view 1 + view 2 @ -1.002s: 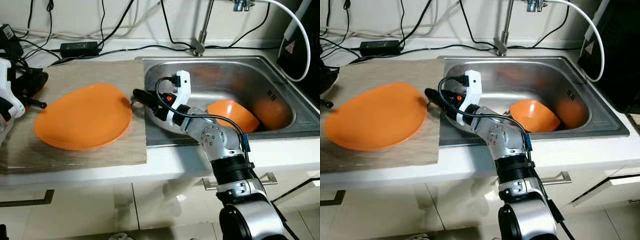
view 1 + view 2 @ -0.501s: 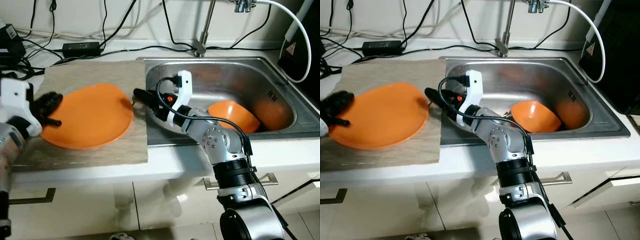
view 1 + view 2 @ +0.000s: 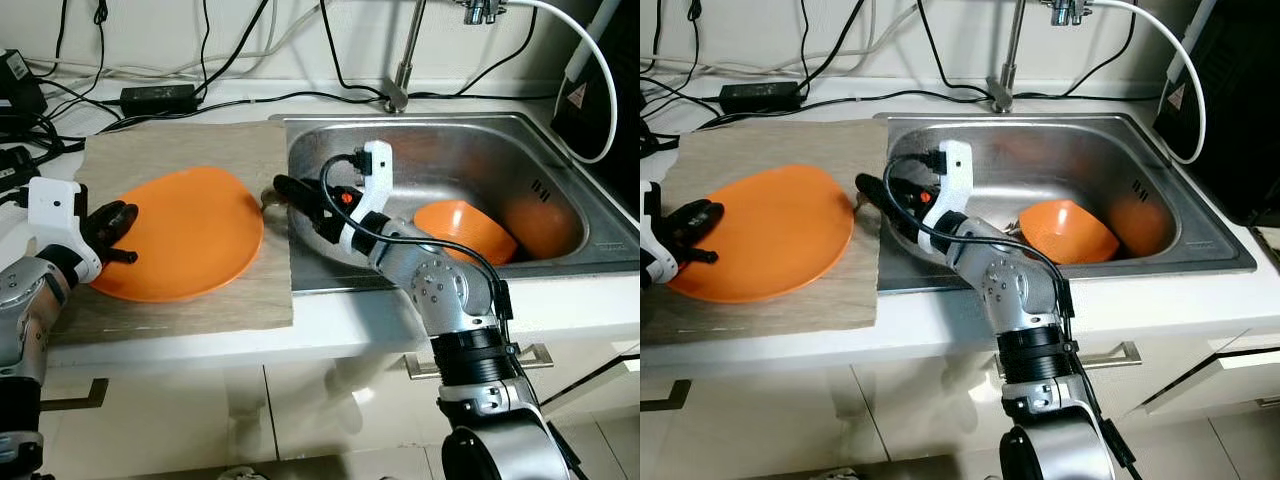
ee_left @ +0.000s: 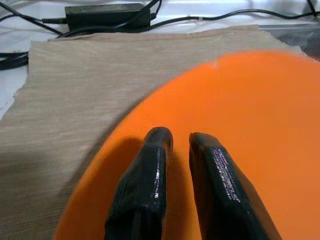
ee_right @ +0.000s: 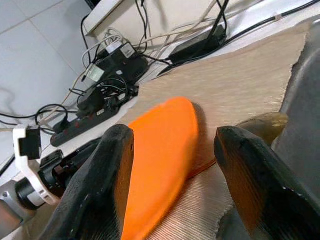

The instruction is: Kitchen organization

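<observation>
An orange plate (image 3: 185, 235) lies on a beige mat (image 3: 180, 150) on the counter, left of the steel sink (image 3: 450, 160). My left gripper (image 3: 118, 232) is over the plate's left part, and in the left wrist view its fingers (image 4: 150, 170) lie close together just above the orange surface, holding nothing. My right gripper (image 3: 281, 192) reaches over the sink's left rim to the plate's right edge. Its fingers (image 5: 250, 170) are spread wide, with the plate (image 5: 160, 145) beyond them. One orange bowl sits in the sink.
A faucet (image 3: 402, 90) rises behind the sink. Black cables and a power adapter (image 3: 158, 97) run along the back wall, with plugs at the far left (image 3: 20, 85). A black appliance (image 3: 612, 70) stands at the right. The counter edge runs along the front.
My left arm has come in from the left, and its gripper now sits over the plate's left part. The right gripper has stayed at the plate's right edge.
</observation>
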